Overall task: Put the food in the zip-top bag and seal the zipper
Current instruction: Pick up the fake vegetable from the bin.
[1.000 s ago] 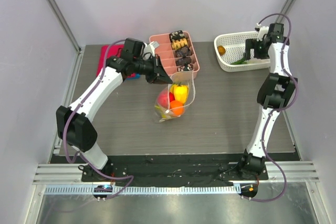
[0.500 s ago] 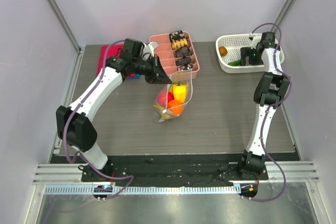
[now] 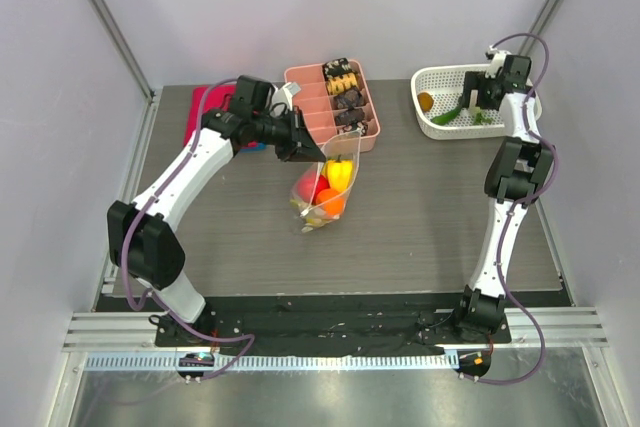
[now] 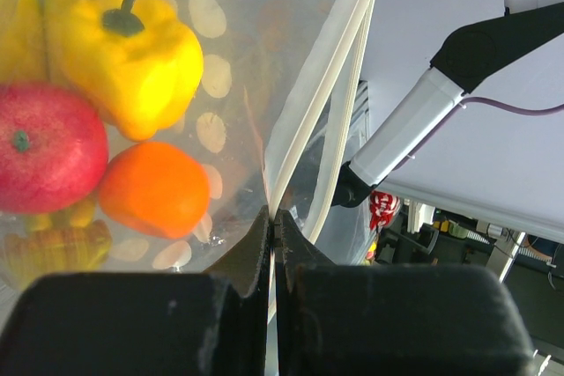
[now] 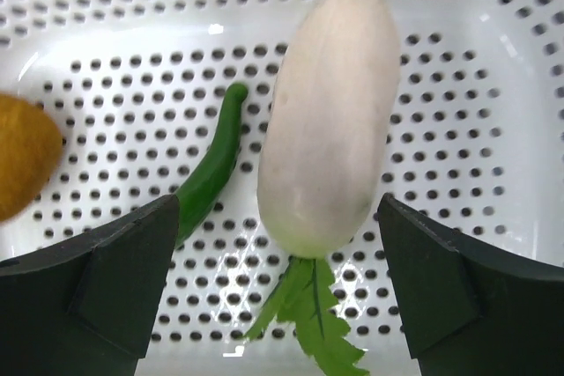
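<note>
**Top external view.** My left gripper (image 3: 303, 144) is clamped on the top edge of the zip-top bag (image 3: 322, 197). The bag hangs from it just in front of the pink divided tray (image 3: 318, 77). Red, yellow and orange food shows through the film. My right gripper (image 3: 487, 95) sits over the white mesh basket (image 3: 432, 125) at the far right of the table (image 3: 430, 237).

**Left wrist view.** My jaws are closed flat on the zipper (image 4: 328, 94), pinching the pale strip. Beyond the grip, the two halves of the strip stand apart. Inside the bag lie a yellow pepper (image 4: 132, 50), a red apple (image 4: 44, 147) and an orange (image 4: 154, 187), all touching.

**Right wrist view.** My right fingers (image 5: 115, 292) stand wide apart and hold nothing. A white piece (image 5: 326, 121) with a green leaf lies on the basket floor between them. A green pod (image 5: 211, 169) lies just beside it, and an orange-brown piece (image 5: 22, 165) sits at the left edge.
</note>
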Available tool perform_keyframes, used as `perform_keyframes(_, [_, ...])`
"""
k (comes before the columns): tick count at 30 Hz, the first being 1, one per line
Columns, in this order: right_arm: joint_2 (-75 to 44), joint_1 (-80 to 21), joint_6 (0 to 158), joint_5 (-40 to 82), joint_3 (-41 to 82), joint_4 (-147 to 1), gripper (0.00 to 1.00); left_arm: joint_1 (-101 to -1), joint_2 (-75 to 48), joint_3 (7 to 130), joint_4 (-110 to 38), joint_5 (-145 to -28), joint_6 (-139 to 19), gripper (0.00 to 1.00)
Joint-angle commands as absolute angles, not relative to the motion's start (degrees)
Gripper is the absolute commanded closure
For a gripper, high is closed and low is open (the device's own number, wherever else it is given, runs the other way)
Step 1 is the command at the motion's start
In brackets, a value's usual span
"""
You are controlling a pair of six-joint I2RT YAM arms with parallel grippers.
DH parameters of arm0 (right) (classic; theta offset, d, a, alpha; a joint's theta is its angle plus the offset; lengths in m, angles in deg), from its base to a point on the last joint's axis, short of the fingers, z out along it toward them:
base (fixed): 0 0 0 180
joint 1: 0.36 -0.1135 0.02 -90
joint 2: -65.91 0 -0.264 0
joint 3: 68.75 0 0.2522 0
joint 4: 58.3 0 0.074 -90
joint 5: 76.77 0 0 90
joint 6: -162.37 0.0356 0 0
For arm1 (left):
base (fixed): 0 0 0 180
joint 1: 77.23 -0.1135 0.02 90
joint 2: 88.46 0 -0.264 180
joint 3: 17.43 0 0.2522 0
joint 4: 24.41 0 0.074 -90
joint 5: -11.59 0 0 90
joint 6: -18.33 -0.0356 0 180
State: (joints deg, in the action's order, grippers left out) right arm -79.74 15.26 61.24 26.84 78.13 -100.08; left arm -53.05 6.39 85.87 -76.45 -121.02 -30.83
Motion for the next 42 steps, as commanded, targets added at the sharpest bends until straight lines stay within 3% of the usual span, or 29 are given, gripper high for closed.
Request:
perform_keyframes(1, [-76.7,15.6,66.0,22.0,79.4,-89.0,0.0,-53.5,5.1,85.9,-74.3,-122.1,-31.4,1.0])
perform_keyframes(9, [-81.4,15.6,65.7,18.8,80.5,-81.5,0.01,-53.9,5.3,85.5,-74.2,-122.2,-31.5,1.0])
perform_keyframes(19, [-85.3,15.6,59.7,15.5,80.3,-79.1,0.09,-54.0,4.3,88.1,-77.7,-120.2,-35.8,1.0])
perform_keyframes(22, [-85.1,15.6,60.2,16.0,79.7,-79.4,0.19,-54.0,3.9,88.0,-78.5,-119.2,-36.3,1.0])
perform_keyframes(24, [-84.0,15.5,60.6,16.6,78.8,-79.3,0.4,-54.0,3.6,88.4,-79.0,-118.7,-36.4,1.0])
perform_keyframes(25, [-83.6,15.6,61.1,16.5,78.3,-79.3,0.58,-54.0,3.4,88.7,-79.0,-118.7,-36.3,1.0])
perform_keyframes(28, [-80.5,15.6,61.7,18.1,76.8,-79.3,0.85,-54.0,2.9,89.9,-78.8,-119.2,-35.3,1.0])
perform_keyframes(30, [-77.6,15.6,63.1,19.2,75.9,-79.2,0.97,-53.9,2.5,90.9,-78.9,-119.5,-34.9,1.0])
perform_keyframes(42, [-57.5,15.8,82.7,40.7,65.4,-80.9,0.99,-53.3,2.8,88.1,-77.2,-120.5,-31.7,1.0])
